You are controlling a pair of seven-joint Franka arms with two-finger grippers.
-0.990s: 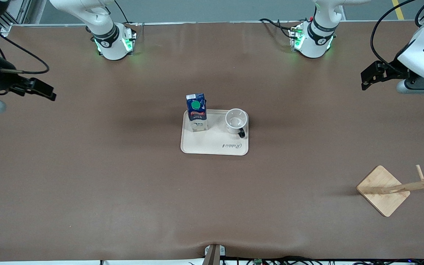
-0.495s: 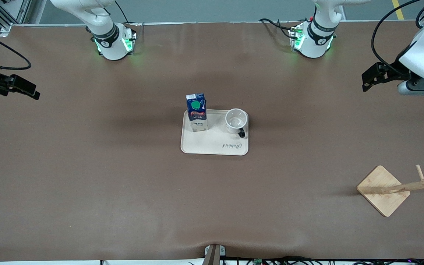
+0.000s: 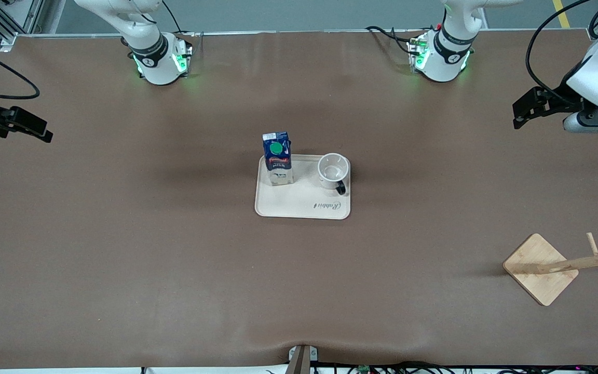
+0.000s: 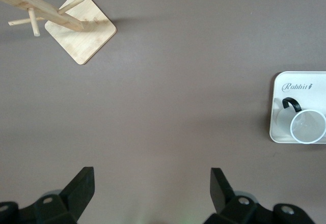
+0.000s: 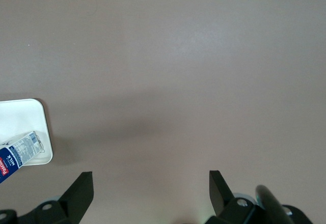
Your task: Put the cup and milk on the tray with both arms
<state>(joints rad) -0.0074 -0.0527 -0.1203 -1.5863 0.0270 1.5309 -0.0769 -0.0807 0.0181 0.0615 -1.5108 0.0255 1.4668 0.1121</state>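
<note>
The milk (image 3: 277,164) carton and the cup (image 3: 333,171) stand upright on the tray (image 3: 299,206) at mid-table, the carton toward the right arm's end, the cup (black handle turned to the front camera) toward the left arm's end. The left gripper (image 3: 523,110) hangs over bare table at its own end, jaws wide apart and empty; the right gripper (image 3: 31,126) does likewise at its end. A wooden stand (image 3: 540,267) sits near the left arm's end, nearer the front camera.
</note>
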